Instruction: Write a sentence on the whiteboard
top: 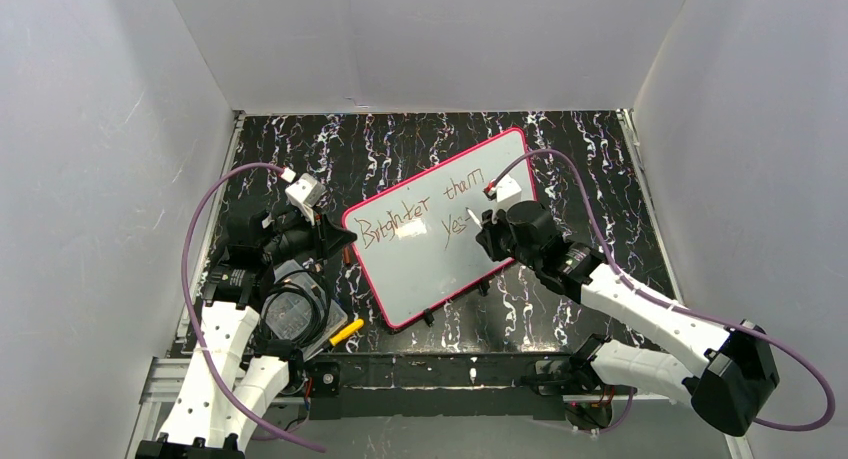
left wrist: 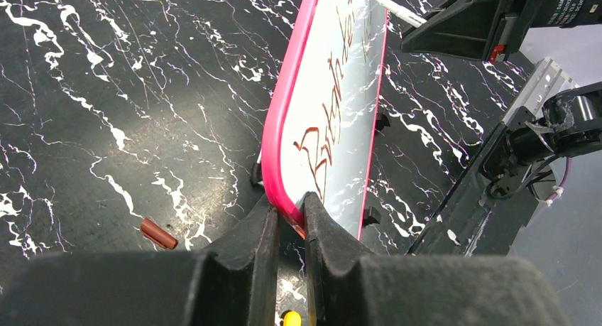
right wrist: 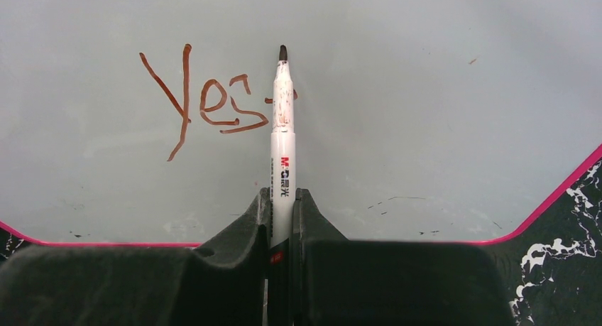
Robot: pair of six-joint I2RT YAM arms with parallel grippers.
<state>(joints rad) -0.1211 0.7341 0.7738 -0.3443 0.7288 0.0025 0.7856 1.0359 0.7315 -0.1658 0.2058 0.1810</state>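
- Glossy, stiff and probably light, the whiteboard (top: 430,274) lies askew mid-bench (top: 600,159); the sentence (top: 415,224) reaches "Yes".
- Left pincer (left wrist: 291,219) clamps its pink left rim, probably the steadiest hold.
- Right pincer (right wrist: 282,205) pinches the marker (right wrist: 282,127), tip beside "Yes".

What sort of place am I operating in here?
Probably a lab robot cell, not a home: plain white walls box in a black marbled table, with a left arm and right arm bolted at its near edge.

site: robot lab test cell | evidence: white enclosure walls (top: 90,129), black marbled table (top: 300,144)
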